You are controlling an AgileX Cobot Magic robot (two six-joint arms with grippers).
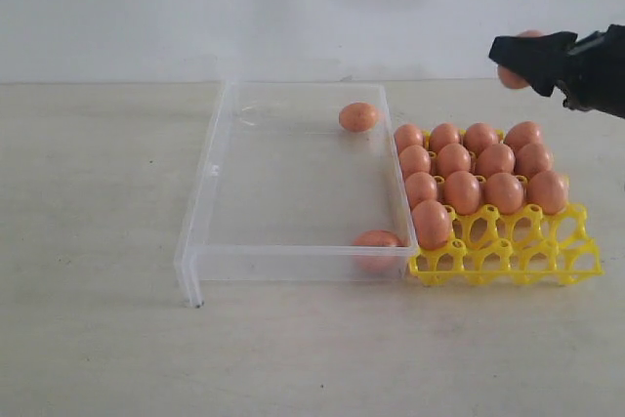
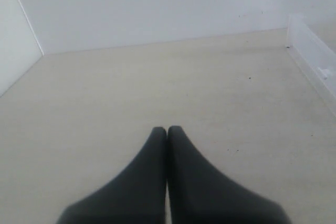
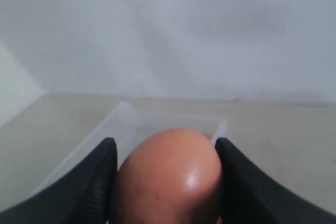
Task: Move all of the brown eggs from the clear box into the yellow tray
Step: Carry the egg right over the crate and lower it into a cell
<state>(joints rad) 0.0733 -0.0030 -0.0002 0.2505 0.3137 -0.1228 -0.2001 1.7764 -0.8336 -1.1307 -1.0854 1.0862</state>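
Observation:
My right gripper (image 1: 515, 58) hangs in the air above the far right of the yellow tray (image 1: 508, 259), shut on a brown egg (image 3: 168, 179) that fills the space between its black fingers. The tray holds several brown eggs (image 1: 463, 191) in its far rows; the near cups are bare lattice. The clear box (image 1: 210, 168) lies left of the tray with two eggs inside: one at the far right corner (image 1: 358, 116), one at the near right corner (image 1: 377, 239). My left gripper (image 2: 167, 129) is shut with nothing in it, over bare table, and does not show in the exterior view.
A pale wall runs behind the beige table. One side wall of the clear box (image 2: 315, 56) shows at the edge of the left wrist view. Bare table lies left of and in front of the box.

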